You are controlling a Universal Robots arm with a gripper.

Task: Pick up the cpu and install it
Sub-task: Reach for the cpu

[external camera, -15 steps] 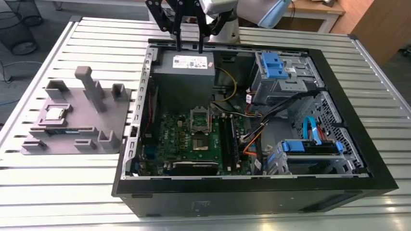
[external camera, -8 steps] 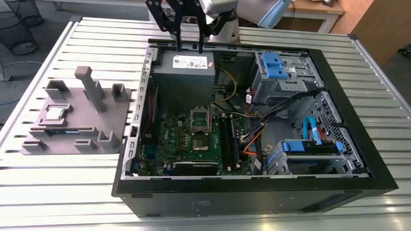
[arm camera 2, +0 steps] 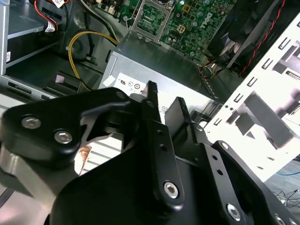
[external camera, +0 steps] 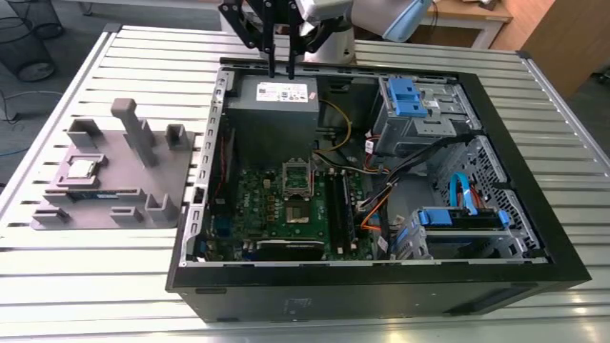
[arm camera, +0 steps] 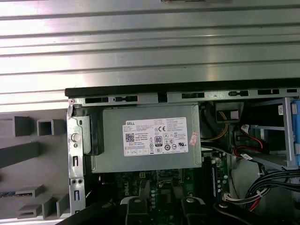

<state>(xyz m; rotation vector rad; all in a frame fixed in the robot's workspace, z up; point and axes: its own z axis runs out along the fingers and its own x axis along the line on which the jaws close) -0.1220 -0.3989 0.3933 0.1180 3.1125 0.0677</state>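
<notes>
gripper: the black gripper hangs over the far end of the open computer case, just above the power supply.
fingers: in the second wrist view the two fingers stand a narrow gap apart, with nothing between them.
power supply: a grey metal box in the far corner of the case, toward the exterior view's left.
label: a white sticker on top of the power supply carries small black print, round marks and a code block. a small red and white sticker sits at its corner.
socket: a metal frame with a dark centre sits on the green board, nearer than the power supply.
cpu: the cpu is a small flat square with a shiny silver top and a thin pale rim. it lies flat in a recess of the grey tray, outside the case at the exterior view's left, well apart from the gripper.
tray: grey, with upright posts and slots, resting on the slatted metal table just beside the case.
</notes>
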